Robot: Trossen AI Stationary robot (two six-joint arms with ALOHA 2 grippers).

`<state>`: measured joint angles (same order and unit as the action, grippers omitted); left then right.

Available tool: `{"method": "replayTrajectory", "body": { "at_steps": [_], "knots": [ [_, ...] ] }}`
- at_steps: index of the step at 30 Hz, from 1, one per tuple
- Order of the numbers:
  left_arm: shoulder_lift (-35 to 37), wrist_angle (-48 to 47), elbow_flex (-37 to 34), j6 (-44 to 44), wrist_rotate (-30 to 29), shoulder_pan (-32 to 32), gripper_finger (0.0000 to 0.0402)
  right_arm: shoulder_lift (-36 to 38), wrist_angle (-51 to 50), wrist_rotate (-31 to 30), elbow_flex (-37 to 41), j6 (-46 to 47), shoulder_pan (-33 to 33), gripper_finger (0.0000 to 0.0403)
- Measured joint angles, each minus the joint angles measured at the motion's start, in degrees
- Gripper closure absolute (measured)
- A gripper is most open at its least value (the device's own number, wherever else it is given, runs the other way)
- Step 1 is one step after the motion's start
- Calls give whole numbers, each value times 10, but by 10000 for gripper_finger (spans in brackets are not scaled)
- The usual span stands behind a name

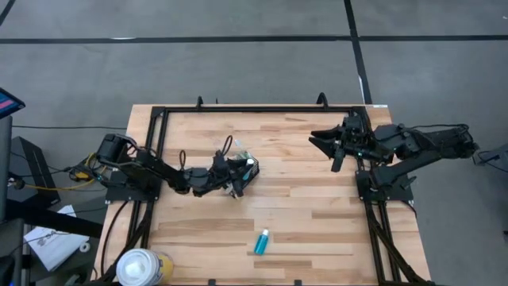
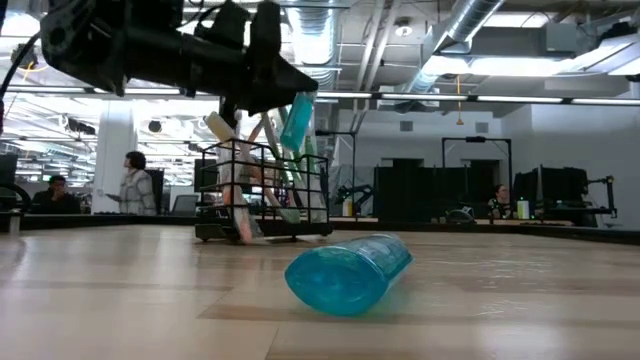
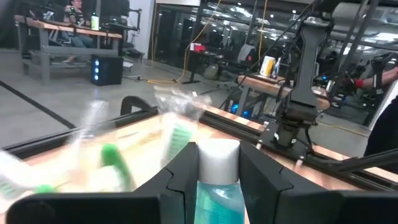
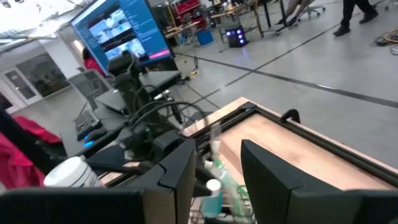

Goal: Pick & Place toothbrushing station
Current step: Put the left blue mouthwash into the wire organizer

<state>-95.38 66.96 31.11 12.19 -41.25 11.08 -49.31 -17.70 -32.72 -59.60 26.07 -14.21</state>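
The black wire-mesh holder (image 1: 248, 165) (image 2: 262, 190) stands left of the table's middle. Slim white toothbrushes with green parts (image 2: 250, 150) (image 3: 111, 157) lean in it. My left gripper (image 1: 236, 178) (image 3: 217, 152) is at the holder, shut on a small teal bottle with a white cap (image 3: 217, 193) (image 2: 297, 120). That bottle slants above the holder's rim. My right gripper (image 1: 325, 149) (image 4: 217, 155) hangs open above the table's far right, with nothing between its fingers. My left gripper pinches the teal bottle between its two fingers, on the two sides of the white cap (image 3: 217, 163). The teal body hangs below the fingertips. The bottle is lifted clear of the table and tilted, its lower end (image 2: 288, 145) about level with the holder's rim.
A second teal bottle (image 1: 261, 241) (image 2: 350, 272) lies on its side near the table's front edge. A large white-and-yellow round container (image 1: 141, 268) stands at the front left corner. Black frame rails (image 1: 262, 109) run along the table's edges.
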Motion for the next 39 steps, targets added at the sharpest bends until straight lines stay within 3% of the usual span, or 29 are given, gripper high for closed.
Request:
{"method": "replayTrajectory", "body": {
  "at_steps": [15,29,39],
  "knots": [
    [-4,31,0,-9,10,1,320,-5,16,-52,0,-13,-57,282],
    [-4,10,28,-74,-89,70,321,-5,37,-63,0,-36,-76,282],
    [-3,-75,75,-162,-219,107,321,-6,43,-62,0,-42,-77,282]
  ]
}}
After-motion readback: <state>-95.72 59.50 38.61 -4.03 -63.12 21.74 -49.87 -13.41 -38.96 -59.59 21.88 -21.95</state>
